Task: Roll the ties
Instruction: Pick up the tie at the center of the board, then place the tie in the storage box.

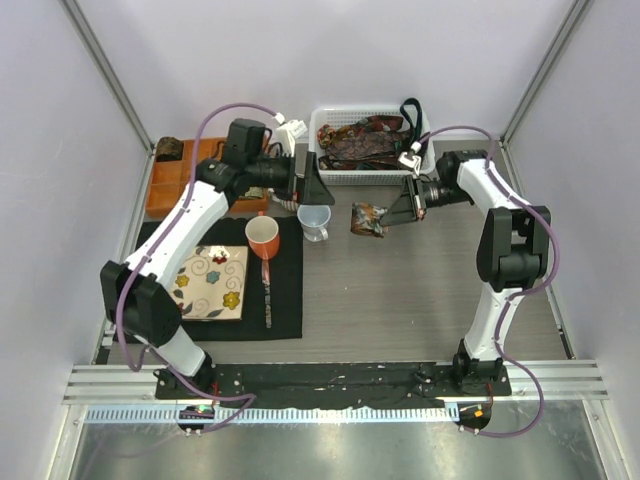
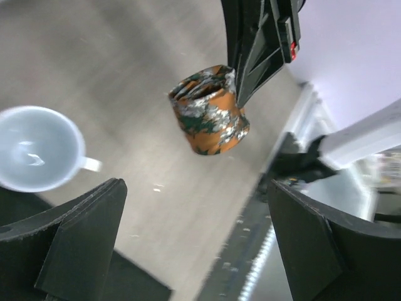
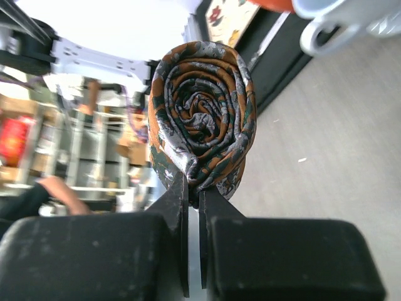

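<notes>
Presently a white slotted basket (image 1: 325, 120) is sitting at the far side of the table, right of centre, and is holding a loose heap of ties (image 1: 365, 140) in dark brown, rust and olive patterns. An orange tray (image 1: 165, 195) is lying at the far left, with a dark item in its far compartment that is too small to identify. An orange cup (image 1: 262, 237) is standing on a black mat (image 1: 285, 300). A pale mug (image 2: 34, 147) is standing empty just beside the mat's far right corner. A floral plate (image 1: 212, 283) is resting on the mat's left part.

One rolled tie (image 3: 203, 113), a tight orange, grey and green coil, is hanging to the right of the mug. The right gripper (image 3: 194, 194) is pinching it at its edge with the jaws closed on the fabric. The coil is held well above the grey wood-grain tabletop (image 1: 420, 300). The left gripper (image 2: 194, 244) is hovering near the basket's near left corner, its jaws spread wide and gripping nothing.

Pale walls (image 1: 60, 120) and slanting metal posts (image 1: 110, 75) are enclosing the table.
</notes>
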Action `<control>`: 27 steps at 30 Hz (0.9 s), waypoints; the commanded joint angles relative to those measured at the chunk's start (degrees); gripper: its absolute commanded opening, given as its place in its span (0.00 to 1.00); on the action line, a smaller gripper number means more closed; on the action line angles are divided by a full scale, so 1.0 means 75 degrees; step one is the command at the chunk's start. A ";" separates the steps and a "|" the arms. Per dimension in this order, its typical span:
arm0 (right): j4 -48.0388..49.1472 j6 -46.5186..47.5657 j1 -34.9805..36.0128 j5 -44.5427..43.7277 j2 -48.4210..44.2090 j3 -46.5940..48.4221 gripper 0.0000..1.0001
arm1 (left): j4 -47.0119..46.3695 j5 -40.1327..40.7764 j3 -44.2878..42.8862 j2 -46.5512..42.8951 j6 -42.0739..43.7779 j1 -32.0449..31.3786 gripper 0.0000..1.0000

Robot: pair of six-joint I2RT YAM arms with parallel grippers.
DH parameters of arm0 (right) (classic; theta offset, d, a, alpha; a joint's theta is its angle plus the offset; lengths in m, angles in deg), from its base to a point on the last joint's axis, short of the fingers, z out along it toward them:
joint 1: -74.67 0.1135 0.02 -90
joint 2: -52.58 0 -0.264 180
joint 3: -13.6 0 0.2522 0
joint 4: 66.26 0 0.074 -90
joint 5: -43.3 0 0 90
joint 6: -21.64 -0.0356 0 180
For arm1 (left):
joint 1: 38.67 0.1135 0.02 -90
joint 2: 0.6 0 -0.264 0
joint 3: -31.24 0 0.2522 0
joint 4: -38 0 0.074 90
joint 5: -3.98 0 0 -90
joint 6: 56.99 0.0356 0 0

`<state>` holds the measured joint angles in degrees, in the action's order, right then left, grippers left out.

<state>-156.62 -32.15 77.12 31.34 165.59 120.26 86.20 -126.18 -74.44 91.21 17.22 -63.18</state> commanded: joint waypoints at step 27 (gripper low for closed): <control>0.7318 -0.8237 0.0856 -0.0351 -0.3056 -0.3235 0.01 | -0.4135 -0.1899 0.2096 0.0602 -0.4539 -0.0833 0.95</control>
<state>-105.56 -91.38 81.82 26.95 144.17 93.53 60.34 -139.07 -58.40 95.67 -14.91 -68.91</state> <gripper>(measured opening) 0.052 0.980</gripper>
